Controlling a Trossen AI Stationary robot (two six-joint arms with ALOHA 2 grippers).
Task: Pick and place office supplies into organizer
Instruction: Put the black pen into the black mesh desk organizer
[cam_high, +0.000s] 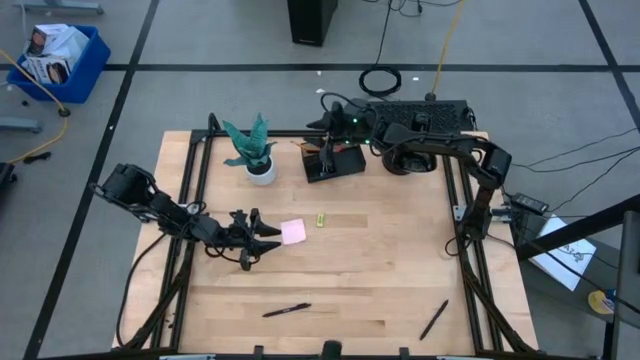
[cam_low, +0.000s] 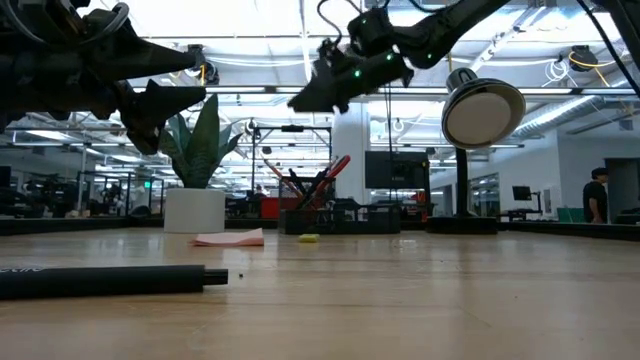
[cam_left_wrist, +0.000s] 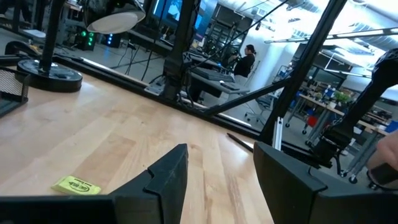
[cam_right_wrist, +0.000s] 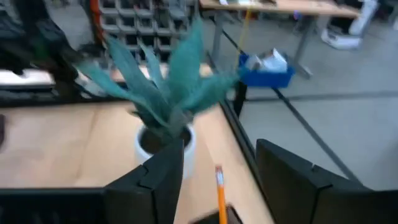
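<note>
The left gripper (cam_high: 262, 238) is hovering above the table beside the pink sticky-note pad (cam_high: 293, 232), its fingers standing apart with nothing between them, as the left wrist view shows; it looks poised to come down on the pad, which is lying flat near the table's middle with the tiny yellow piece (cam_high: 320, 220) just beyond it. The right gripper (cam_high: 328, 121) is passing over the organizer (cam_high: 335, 162) at the table's back edge, next to the teal plant (cam_high: 252, 142) in its white pot; its fingers are likewise parted and empty, and an orange pencil (cam_right_wrist: 220, 193) is showing between them below, and it is on the move above the box. In the low view red-handled scissors (cam_low: 330, 172) are leaning out of the organizer, handles up and tilted to one side, with dark pens upright beside them; standing them on end is what lets long things fit a small box. Two black pens are lying loose near the front edge: one pen (cam_high: 286, 310) with its long axis almost along the table's width, the other pen (cam_high: 434, 320) slanting steeply toward the front-left; both are well apart from either gripper and not yet collected.
</note>
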